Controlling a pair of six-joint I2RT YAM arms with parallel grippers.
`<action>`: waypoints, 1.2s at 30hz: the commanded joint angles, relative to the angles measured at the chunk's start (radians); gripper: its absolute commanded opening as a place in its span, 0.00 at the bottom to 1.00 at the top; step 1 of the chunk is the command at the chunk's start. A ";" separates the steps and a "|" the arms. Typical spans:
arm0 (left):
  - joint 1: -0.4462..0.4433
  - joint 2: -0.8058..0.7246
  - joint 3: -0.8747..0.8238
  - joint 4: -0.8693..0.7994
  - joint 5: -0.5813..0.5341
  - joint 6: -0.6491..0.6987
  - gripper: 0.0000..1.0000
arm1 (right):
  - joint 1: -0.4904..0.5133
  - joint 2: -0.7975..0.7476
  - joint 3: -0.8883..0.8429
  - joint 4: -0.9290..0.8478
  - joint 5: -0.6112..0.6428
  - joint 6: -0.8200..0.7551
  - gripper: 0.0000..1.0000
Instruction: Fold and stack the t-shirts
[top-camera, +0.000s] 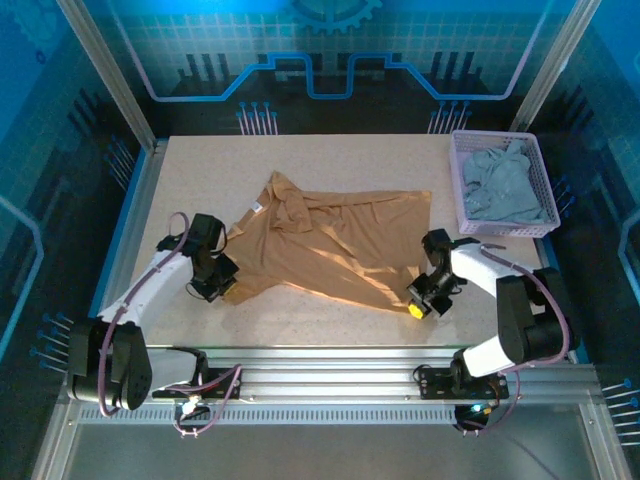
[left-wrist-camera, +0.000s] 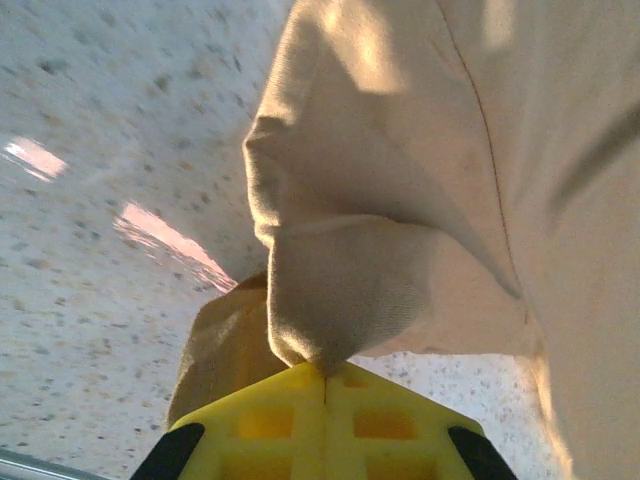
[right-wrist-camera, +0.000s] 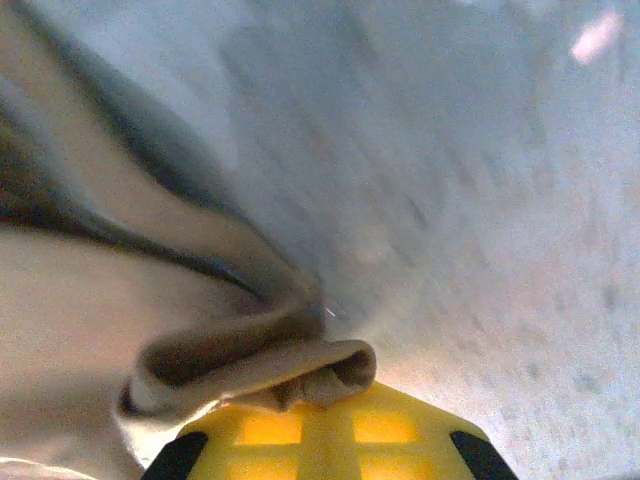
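Note:
A tan t-shirt (top-camera: 335, 240) lies rumpled across the middle of the table, neck and white label toward the back left. My left gripper (top-camera: 222, 285) is shut on its near left edge; a bunched fold of tan t-shirt (left-wrist-camera: 340, 290) is pinched between the yellow fingers (left-wrist-camera: 260, 420). At the shirt's near right corner my right gripper (top-camera: 418, 303) is shut on a rolled hem of the tan t-shirt (right-wrist-camera: 260, 375), held at the yellow fingers (right-wrist-camera: 400, 425). A pale grey-blue t-shirt (top-camera: 500, 185) lies crumpled in the basket at the back right.
The lavender mesh basket (top-camera: 462, 170) stands at the table's back right corner. Speckled tabletop (top-camera: 200, 180) lies bare to the left and behind the tan shirt. The metal frame rail (top-camera: 330, 355) runs along the near edge.

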 joint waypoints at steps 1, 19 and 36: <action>-0.026 0.024 -0.031 -0.008 0.106 -0.011 0.00 | -0.064 0.062 0.131 0.015 0.124 -0.131 0.00; -0.035 -0.089 0.208 0.157 -0.009 -0.089 0.00 | 0.015 -0.026 0.481 0.033 0.073 -0.344 0.00; -0.008 -0.192 0.816 0.396 -0.255 0.036 0.00 | -0.018 -0.301 0.928 0.186 0.016 -0.405 0.00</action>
